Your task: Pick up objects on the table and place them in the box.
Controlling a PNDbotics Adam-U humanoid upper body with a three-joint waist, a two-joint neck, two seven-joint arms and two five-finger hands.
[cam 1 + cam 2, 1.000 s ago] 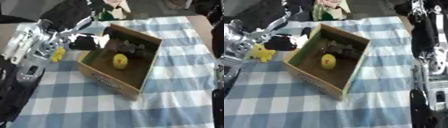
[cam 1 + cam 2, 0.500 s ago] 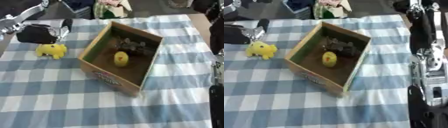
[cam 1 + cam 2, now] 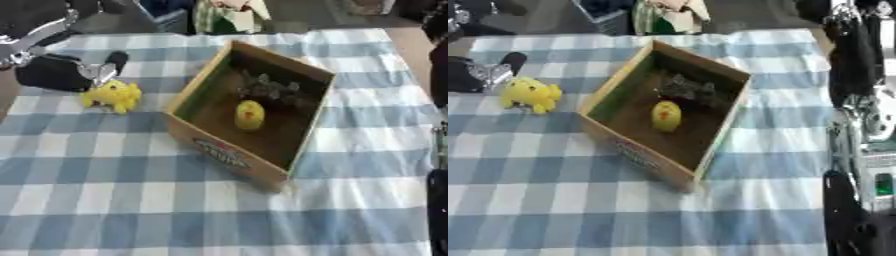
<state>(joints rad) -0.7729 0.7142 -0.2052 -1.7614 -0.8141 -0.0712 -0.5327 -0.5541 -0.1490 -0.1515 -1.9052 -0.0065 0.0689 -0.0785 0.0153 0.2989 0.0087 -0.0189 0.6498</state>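
1. Left eye view: the robot's left hand (image 3: 59, 72), black, lies at nine o'clock, held above the small yellow plush toy (image 3: 112, 95) just at its ten o'clock; I cannot tell its finger state. The open brown cardboard box (image 3: 229, 154) sits at three o'clock of the toy, holding a yellow egg-shaped toy (image 3: 249, 114).
2. Right eye view: the right arm (image 3: 852, 55) hangs near; the left is farther off. Since a second ago, the left hand has withdrawn from the box.

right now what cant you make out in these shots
- Left robot hand: blurred dark shape by the yellow toy; finger pose unreadable.
- Right robot hand: not identifiable; only the arm at the right edge, right eye view.
- Grey object in the box: too blurred to identify.
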